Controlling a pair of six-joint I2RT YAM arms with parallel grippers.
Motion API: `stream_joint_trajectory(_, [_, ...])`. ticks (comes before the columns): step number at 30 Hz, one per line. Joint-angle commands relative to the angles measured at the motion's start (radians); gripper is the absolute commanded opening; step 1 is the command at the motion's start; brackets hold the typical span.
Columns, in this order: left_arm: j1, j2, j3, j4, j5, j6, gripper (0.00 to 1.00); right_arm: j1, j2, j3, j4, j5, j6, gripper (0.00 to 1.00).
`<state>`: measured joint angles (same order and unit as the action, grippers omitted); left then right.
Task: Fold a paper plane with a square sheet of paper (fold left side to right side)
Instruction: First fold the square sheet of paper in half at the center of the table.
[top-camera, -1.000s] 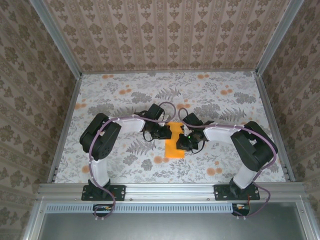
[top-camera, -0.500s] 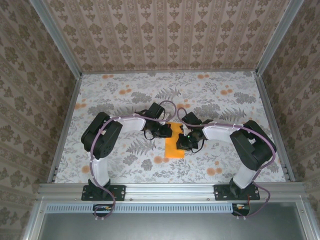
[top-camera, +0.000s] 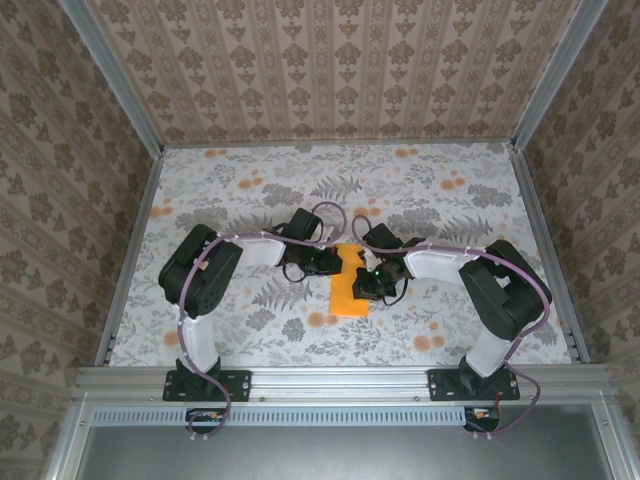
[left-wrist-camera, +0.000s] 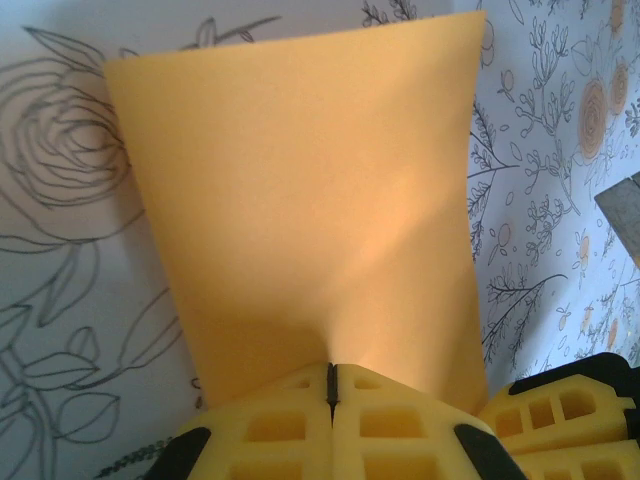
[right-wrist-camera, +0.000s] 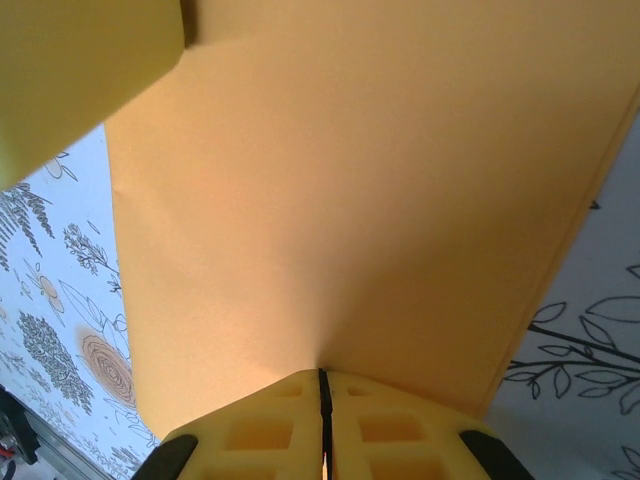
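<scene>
Bench covered by floral cloth (top-camera: 250, 200); patterned walls on three sides.

Square sheet of paper (top-camera: 348, 290): bright orange, found a little toward 6 o'clock of the bench middle, between the two arms. From above it is seen as a narrow strip, long axis running 12 to 6 o'clock. Whether it lies flat or is partly lifted cannot be told from above.

Left tool (top-camera: 334, 262): met at the paper's 9 o'clock edge, toward the 12 o'clock end. In the left wrist view the left tool (left-wrist-camera: 331, 378) is seen with yellow pads pressed together, only a thin dark slit between them, and the shut tips press on top of the sheet (left-wrist-camera: 300, 200); the orange surface fans away toward 12 o'clock over the cloth.

Right tool (top-camera: 369, 283): met at the paper's 3 o'clock edge, about mid-length. In the right wrist view the right tool (right-wrist-camera: 322, 388) is likewise closed and presses down on the sheet (right-wrist-camera: 360, 200), which lies on the cloth and spreads out toward 12 o'clock. A soft crease shadow is noted running from each slit into the paper.
</scene>
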<state>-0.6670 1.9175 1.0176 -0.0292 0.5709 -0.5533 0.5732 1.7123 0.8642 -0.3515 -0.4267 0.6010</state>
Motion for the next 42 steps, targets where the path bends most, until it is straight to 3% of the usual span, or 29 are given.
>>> stream_joint_trajectory(1, [0.050, 0.015, -0.017, 0.030, -0.109, -0.023, 0.00, 0.001, 0.057, -0.036, -0.135, 0.131, -0.021, 0.09])
stream_joint_trajectory(15, [0.108, 0.048, 0.016, 0.054, -0.123, -0.031, 0.00, 0.001, 0.055, -0.033, -0.142, 0.130, -0.028, 0.09])
stream_joint_trajectory(27, [0.089, -0.108, -0.023, 0.095, -0.093, -0.002, 0.01, 0.001, 0.066, -0.020, -0.139, 0.121, -0.029, 0.09])
stream_joint_trajectory(42, [0.055, 0.079, 0.082, 0.152, -0.022, -0.039, 0.01, 0.001, 0.070, -0.016, -0.149, 0.121, -0.032, 0.09])
